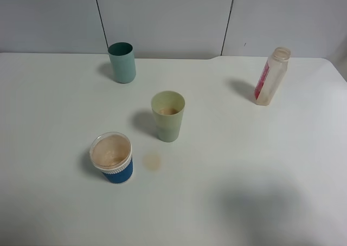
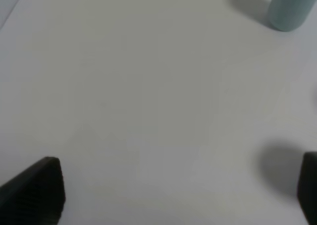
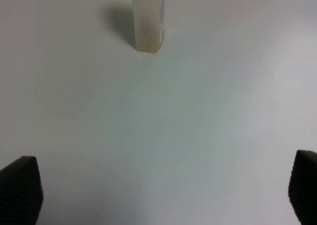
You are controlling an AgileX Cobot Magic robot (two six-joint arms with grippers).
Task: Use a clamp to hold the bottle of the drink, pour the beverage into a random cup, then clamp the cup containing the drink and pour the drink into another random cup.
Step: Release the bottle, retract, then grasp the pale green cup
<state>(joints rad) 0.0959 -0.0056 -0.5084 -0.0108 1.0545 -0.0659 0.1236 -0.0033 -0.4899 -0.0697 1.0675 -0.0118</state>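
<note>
Here, left claw [image 2: 179,188], right claw [image 3: 164,185] agape.

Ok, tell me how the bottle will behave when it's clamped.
The bottle looks mostly empty, so probably light. Tall and narrow, it may tip if nudged. Its translucent plastic likely flexes when squeezed.

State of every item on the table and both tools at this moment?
Translucent plastic bottle with red-pink label: upright, uncapped.
Pale yellow-green tapered plastic cup: upright, little brownish drink at bottom.
Blue cup with white rim: upright, brownish drink inside.
Teal cylindrical cup: upright, contents unseen.
Left tool: open, empty.
Right tool: open, empty.
</note>
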